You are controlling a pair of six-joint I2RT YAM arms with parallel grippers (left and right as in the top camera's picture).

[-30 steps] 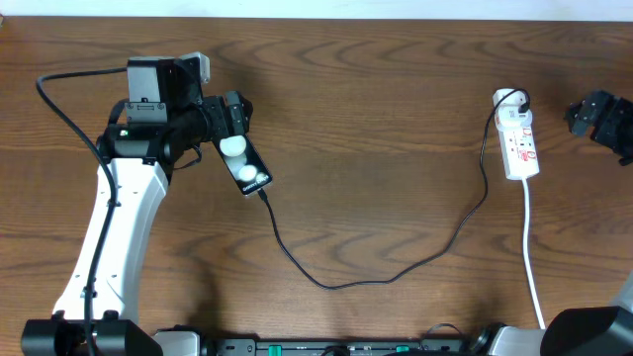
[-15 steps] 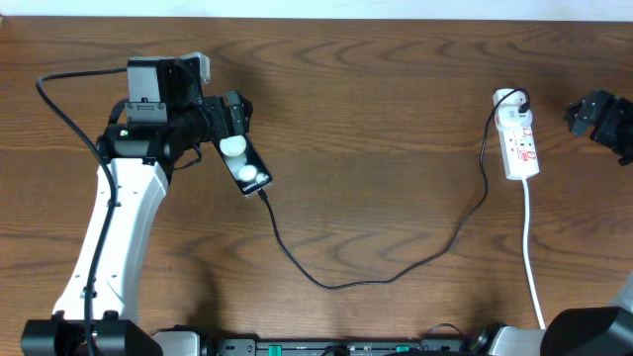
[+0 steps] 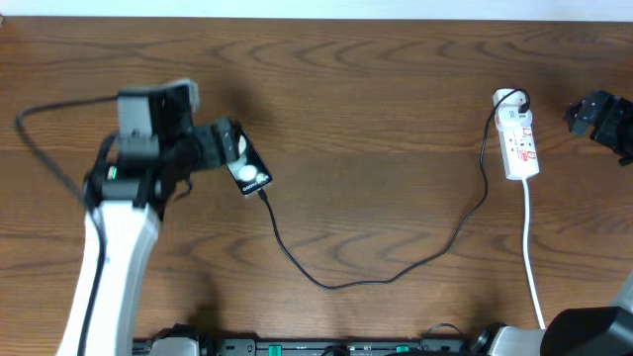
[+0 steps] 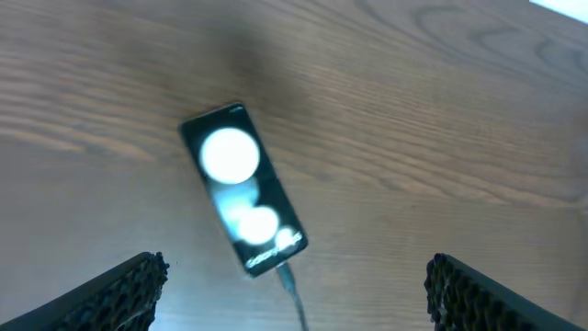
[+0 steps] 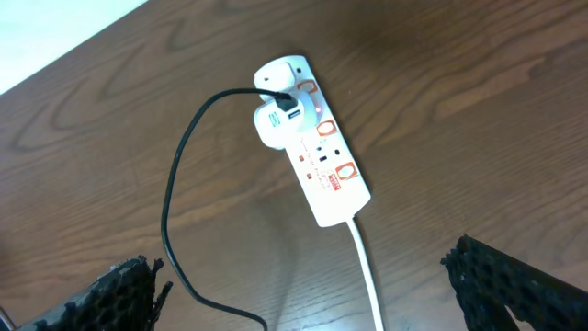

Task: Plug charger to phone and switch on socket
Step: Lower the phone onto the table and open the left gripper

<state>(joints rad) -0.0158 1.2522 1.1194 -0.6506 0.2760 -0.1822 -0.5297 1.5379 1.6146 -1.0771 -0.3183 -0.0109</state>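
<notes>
Wood-grain table (image 3: 396,69) underneath everything. Far left: left gripper (image 4: 299,290) poised above the phone (image 4: 241,188), fingers spread wide, pinching nothing. Lying flat and askew, with the charger (image 3: 326,284) tip apparently seated in its lower end, though blurred. Probably light, rigid, slick-faced; best taken across the long edges. Slack cable looping through the middle, thin and limp; better held at the plug than the cord. Far right: socket (image 5: 317,156) with adapter (image 5: 274,129) plugged in. Right gripper (image 5: 308,294) apart to its right, fingers wide, empty. Switch too small to pick out; likely needs one firm fingertip press.
</notes>
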